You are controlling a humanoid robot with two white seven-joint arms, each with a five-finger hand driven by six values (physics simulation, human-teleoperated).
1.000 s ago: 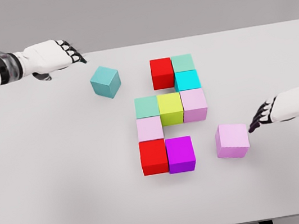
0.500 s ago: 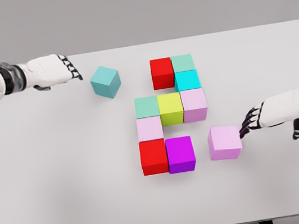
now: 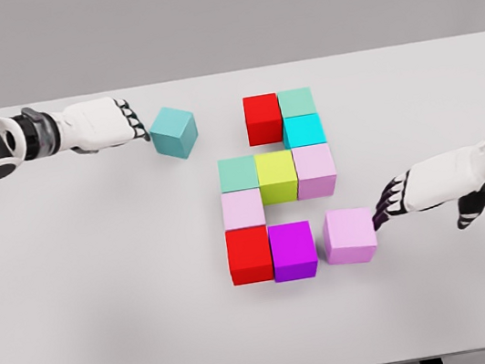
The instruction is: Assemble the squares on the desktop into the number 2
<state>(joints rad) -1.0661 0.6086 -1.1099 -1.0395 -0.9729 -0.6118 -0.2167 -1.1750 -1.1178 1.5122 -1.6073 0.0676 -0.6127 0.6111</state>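
Coloured cubes form a partial figure at the table's middle: a red cube (image 3: 263, 118) and green cube (image 3: 296, 101) on top, cyan cube (image 3: 303, 130) below, then a green, yellow (image 3: 277, 176) and pink row, a pale pink cube (image 3: 242, 209), and a red (image 3: 249, 254) and magenta cube (image 3: 292, 250) at the bottom. A loose pink cube (image 3: 350, 235) sits just right of the magenta one, slightly askew. My right hand (image 3: 391, 200) touches its right side with extended fingers. A teal cube (image 3: 173, 132) lies apart at upper left, my left hand (image 3: 127, 122) flat against its left face.
The white table (image 3: 102, 287) stretches wide on the left and along the front. Its far edge runs just behind the teal cube, and the right edge lies beyond my right forearm (image 3: 475, 165).
My right hand has pushed the loose pink cube leftward, closer to the magenta cube. My left hand moved right and down until it reached the teal cube's left side.
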